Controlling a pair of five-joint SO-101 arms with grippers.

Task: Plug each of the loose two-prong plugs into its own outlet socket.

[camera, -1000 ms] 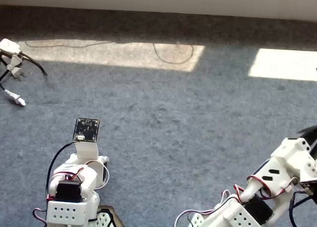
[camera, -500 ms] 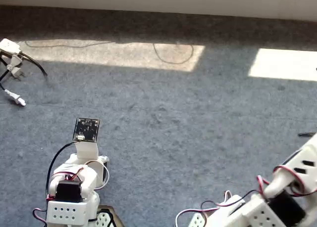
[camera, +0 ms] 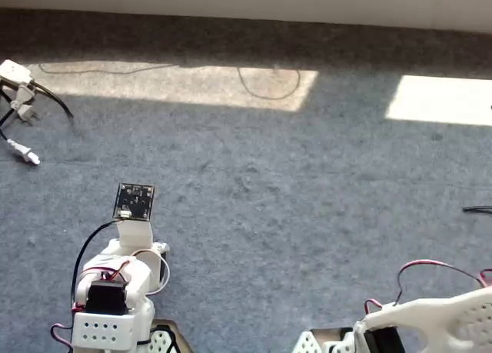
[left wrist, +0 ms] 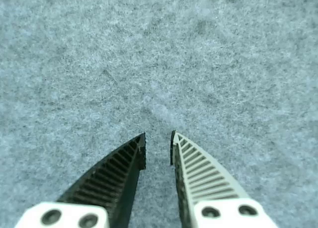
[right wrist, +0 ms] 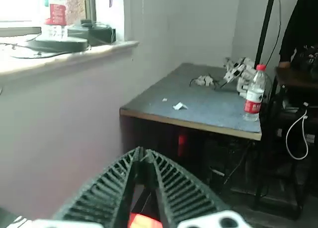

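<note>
Two white arms stand at the near edge of the grey felt-covered worktop (camera: 307, 214): the left arm (camera: 115, 291) by the near-left corner, the right arm (camera: 438, 330) at the near-right corner. Left gripper (left wrist: 158, 148), one black and one white ribbed finger: jaws parted by a narrow gap, nothing between them, over bare felt. Right gripper (right wrist: 144, 156), two dark ribbed fingers: jaws closed tip to tip, holding nothing, aimed off the worktop. Two loose white two-prong plugs on black cords lie at the left edge: nearer plug (camera: 28, 158), farther plug (camera: 25, 111). One white outlet socket block (camera: 15, 71) sits at the far-left corner, just beyond them. One thin dark loop-shaped shadow (camera: 269, 88) lies near the far edge.
</note>
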